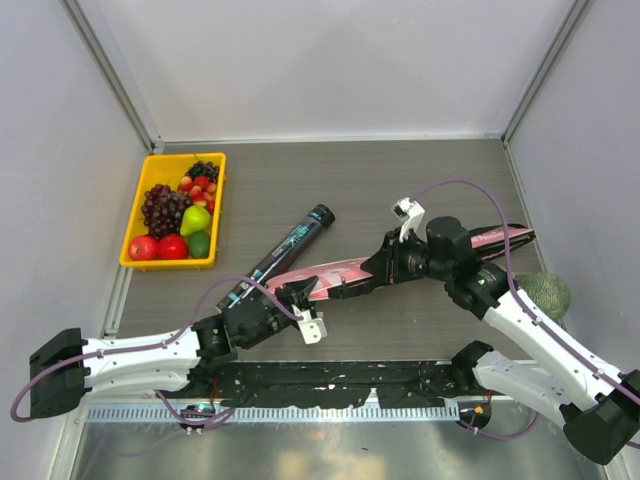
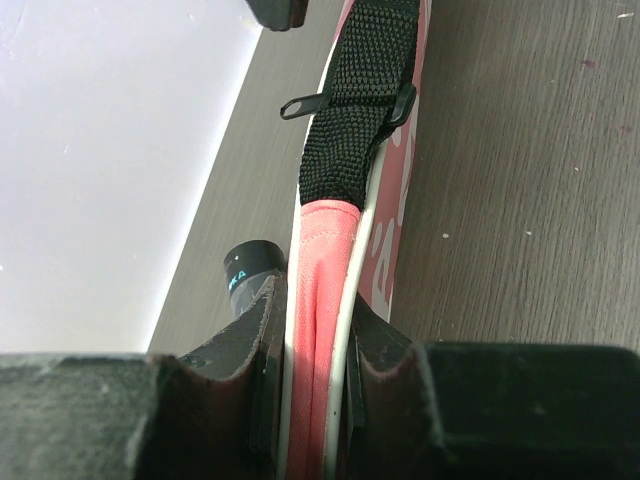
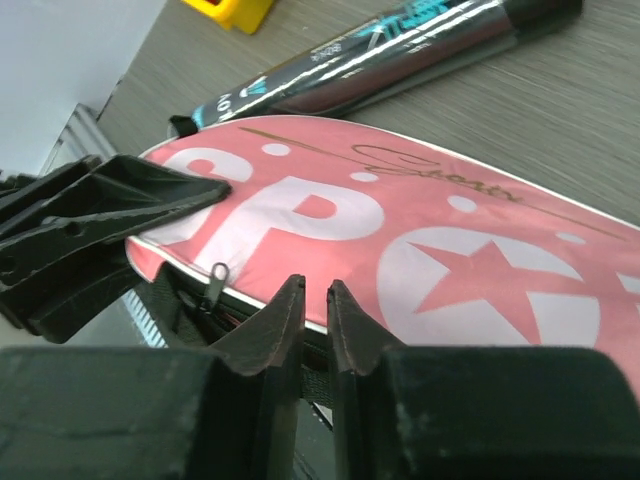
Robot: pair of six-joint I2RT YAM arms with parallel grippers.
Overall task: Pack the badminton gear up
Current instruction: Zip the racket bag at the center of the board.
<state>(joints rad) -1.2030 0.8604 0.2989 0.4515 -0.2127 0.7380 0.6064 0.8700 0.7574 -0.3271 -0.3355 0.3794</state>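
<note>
- Held up on its edge, the pink "SPORT" bag (image 1: 340,268) has the dark tube (image 1: 292,248) just beside it.
- Left arm (image 1: 150,357) reaches low and rightward; left gripper (image 2: 318,300) pinches the bag's edge.
- Right arm (image 1: 530,325) bends leftward; right gripper (image 3: 315,292) fingers sit nearly together at the zipper edge, grip unclear.

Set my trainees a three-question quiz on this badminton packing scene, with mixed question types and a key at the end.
1. True or false: the left gripper is clamped on the pink bag.
2. In the right wrist view, what lies beyond the bag? A. dark tube B. towel C. bottle
3. Fill in: the fruit sits in a ____ tray.
Key: 1 true; 2 A; 3 yellow.
</note>
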